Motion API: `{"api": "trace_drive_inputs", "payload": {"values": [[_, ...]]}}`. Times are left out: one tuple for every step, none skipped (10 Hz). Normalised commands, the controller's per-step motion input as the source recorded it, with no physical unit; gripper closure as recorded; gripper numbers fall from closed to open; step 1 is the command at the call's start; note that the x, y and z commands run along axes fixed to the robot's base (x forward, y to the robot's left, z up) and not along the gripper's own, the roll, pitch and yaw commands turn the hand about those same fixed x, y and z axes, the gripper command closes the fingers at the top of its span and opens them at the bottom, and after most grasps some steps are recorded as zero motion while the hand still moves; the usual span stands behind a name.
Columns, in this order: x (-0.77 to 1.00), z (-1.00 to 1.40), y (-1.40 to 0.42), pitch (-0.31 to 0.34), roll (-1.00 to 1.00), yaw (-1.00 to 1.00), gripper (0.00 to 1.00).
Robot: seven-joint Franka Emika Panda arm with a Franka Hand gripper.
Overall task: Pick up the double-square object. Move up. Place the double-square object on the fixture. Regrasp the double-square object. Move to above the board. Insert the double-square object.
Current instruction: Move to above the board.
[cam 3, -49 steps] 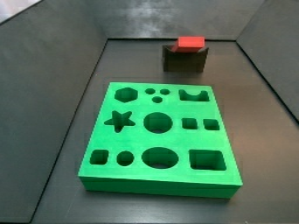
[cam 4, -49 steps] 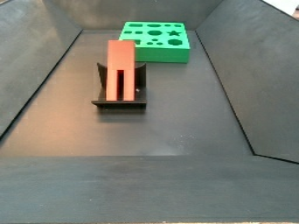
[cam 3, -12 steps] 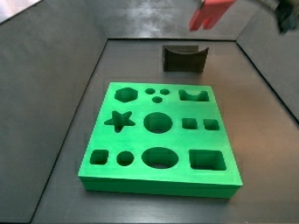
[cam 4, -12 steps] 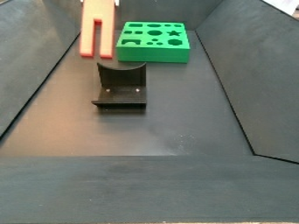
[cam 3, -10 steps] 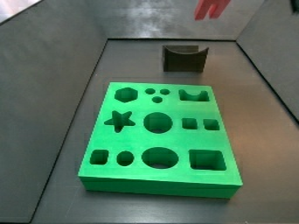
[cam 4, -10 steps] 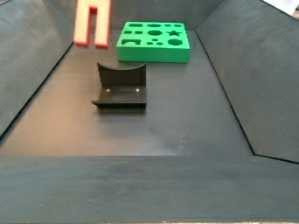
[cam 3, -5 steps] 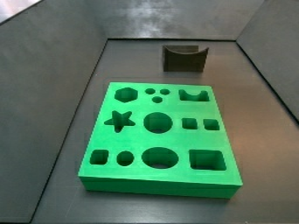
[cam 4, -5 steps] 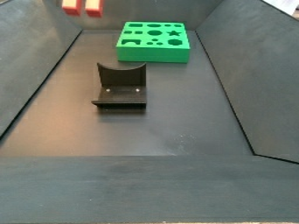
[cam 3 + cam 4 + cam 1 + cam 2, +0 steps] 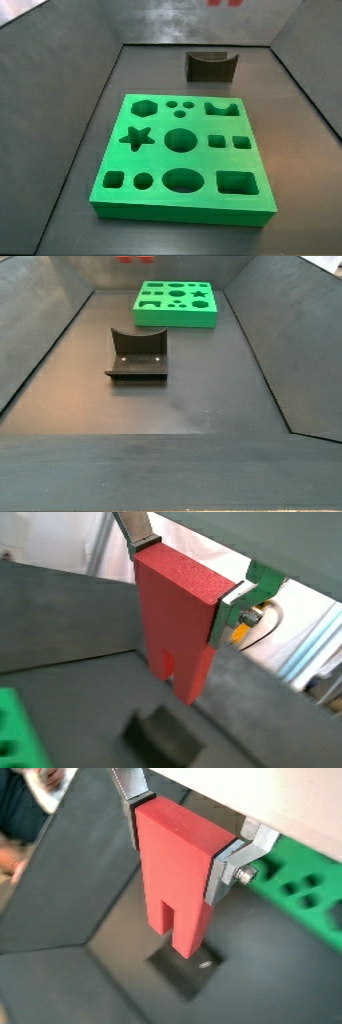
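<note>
My gripper (image 9: 179, 580) is shut on the red double-square object (image 9: 181, 622). In both wrist views the silver fingers clamp its solid end and its two prongs (image 9: 178, 920) point down. It hangs high above the dark fixture (image 9: 185, 973), which shows far below it in both wrist views (image 9: 163, 736). In both side views only the prong tips show at the top edge (image 9: 223, 3) (image 9: 132, 258); the gripper itself is out of frame there. The fixture (image 9: 210, 66) (image 9: 136, 354) stands empty on the floor. The green board (image 9: 183, 155) (image 9: 175, 303) lies flat with its shaped holes open.
Dark sloped walls (image 9: 274, 346) enclose the floor on all sides. The green board's corner shows in a wrist view (image 9: 306, 887). A white panel and cables (image 9: 267, 612) show past the wall in a wrist view.
The gripper has lifted the red object off the fixture and risen steadily; earlier the object was well in frame, now only its tips show at the top edge.
</note>
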Motion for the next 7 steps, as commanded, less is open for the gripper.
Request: {"api": "trace_drive_inputs", "payload": {"values": [[-1.00,0.19,-0.88,0.080,-1.00,-0.07,1.00],[-1.00,0.19,-0.85,0.080,-1.00,-0.07,1.00],[-1.00,0.18,-0.82,0.077,-1.00,-0.06,1.00],[-0.62,0.10,-0.46,0.074,-1.00,-0.05,1.00],[-0.32,0.05,-0.21,0.077,-1.00,-0.04,1.00],[-0.18,0.03,-0.10,0.068,-1.00,-0.04,1.00],[-0.14,0.02,-0.07,0.056,-1.00,-0.03,1.00]]}}
